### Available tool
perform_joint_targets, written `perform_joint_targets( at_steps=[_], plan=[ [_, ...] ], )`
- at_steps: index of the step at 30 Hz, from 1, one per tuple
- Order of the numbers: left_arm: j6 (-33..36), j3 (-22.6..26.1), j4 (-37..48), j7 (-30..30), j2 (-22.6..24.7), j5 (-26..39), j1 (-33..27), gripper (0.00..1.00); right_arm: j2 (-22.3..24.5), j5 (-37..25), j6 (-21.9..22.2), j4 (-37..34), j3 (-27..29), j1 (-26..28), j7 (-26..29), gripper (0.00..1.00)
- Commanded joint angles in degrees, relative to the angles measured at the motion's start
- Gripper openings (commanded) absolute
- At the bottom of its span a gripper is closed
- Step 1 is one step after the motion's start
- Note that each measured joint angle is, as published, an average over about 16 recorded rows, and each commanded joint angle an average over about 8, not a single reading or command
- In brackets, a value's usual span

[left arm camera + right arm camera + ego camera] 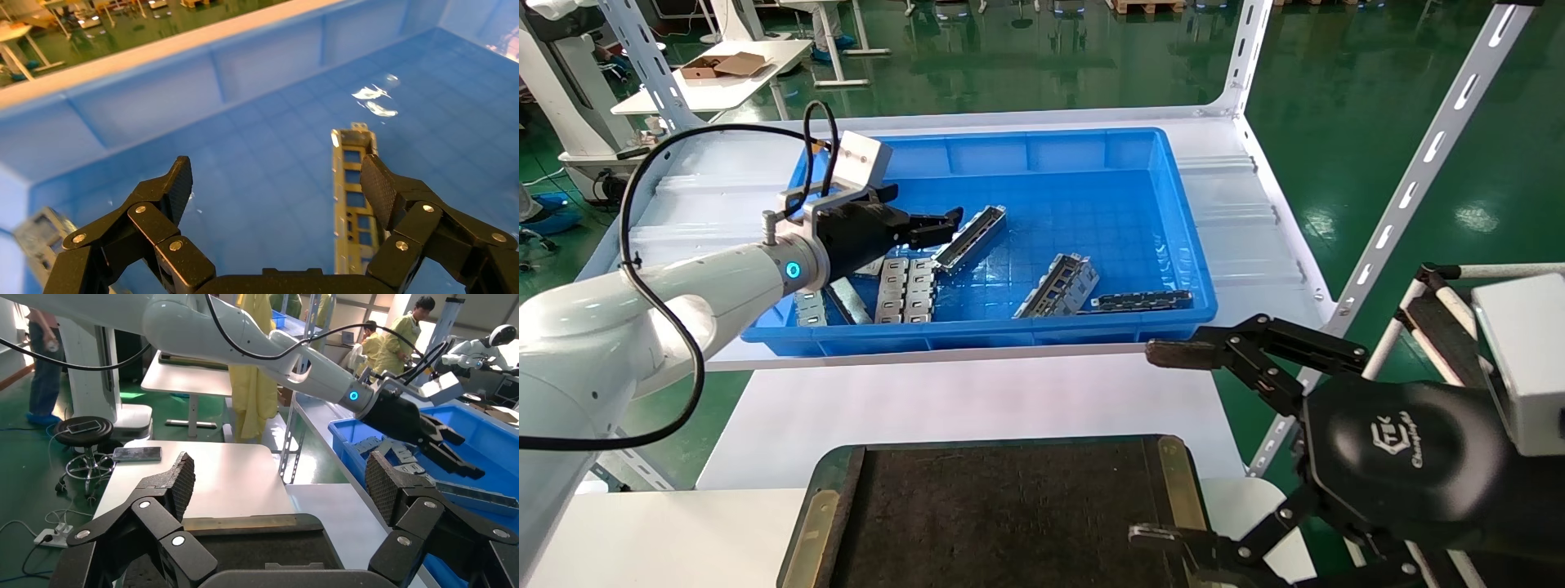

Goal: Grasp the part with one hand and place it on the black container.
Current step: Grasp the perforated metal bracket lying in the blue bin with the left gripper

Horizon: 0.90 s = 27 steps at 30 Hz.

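The part [973,235], a long narrow silver channel with rectangular cut-outs, lies slanted on the floor of the blue bin [977,335]. My left gripper [948,227] hovers open over its near end. In the left wrist view the part [354,202] lies below the open gripper [275,174], close against one finger [378,190] and off the middle of the gap. The black container [1009,506] lies at the front with brass edge strips. My right gripper [1148,445] is open and empty by the container's right edge; the right wrist view shows this gripper [278,471] above the container [263,545].
In the bin also lie a shorter wide perforated bracket [1058,286], flat slotted plates [907,290] and a dark strip [1144,300]. White slotted shelf posts [1410,188] stand at the right. White tabletop [977,400] lies between bin and container.
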Motion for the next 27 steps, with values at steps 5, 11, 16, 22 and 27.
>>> perform_joint_targets(
  at_steps=[5,11,16,22,27],
  plan=[
    [0.47,0.58,-1.14,-1.13,0.42,0.61,1.31,1.00,0.00,0.01,0.00,-0.02,-0.02,0.01,-0.02,1.00],
    [-1.10,1.74,-3.87,-3.24,0.88,1.26,3.20,0.89,0.01,0.02,0.00,-0.03,-0.05,0.02,-0.03,1.00],
    [-2.55,3.33,-6.74,-5.91,1.02,1.57,4.68,0.26,0.02,0.04,0.01,-0.03,-0.06,0.03,-0.04,0.54],
    [-3.99,5.87,-9.90,-9.23,1.00,1.66,6.10,0.00,0.02,0.05,0.01,-0.03,-0.08,0.03,-0.05,0.00],
    [-5.44,8.03,-11.76,-11.64,0.92,1.41,6.82,0.00,0.03,0.06,0.02,-0.03,-0.10,0.04,-0.06,0.00]
  ],
)
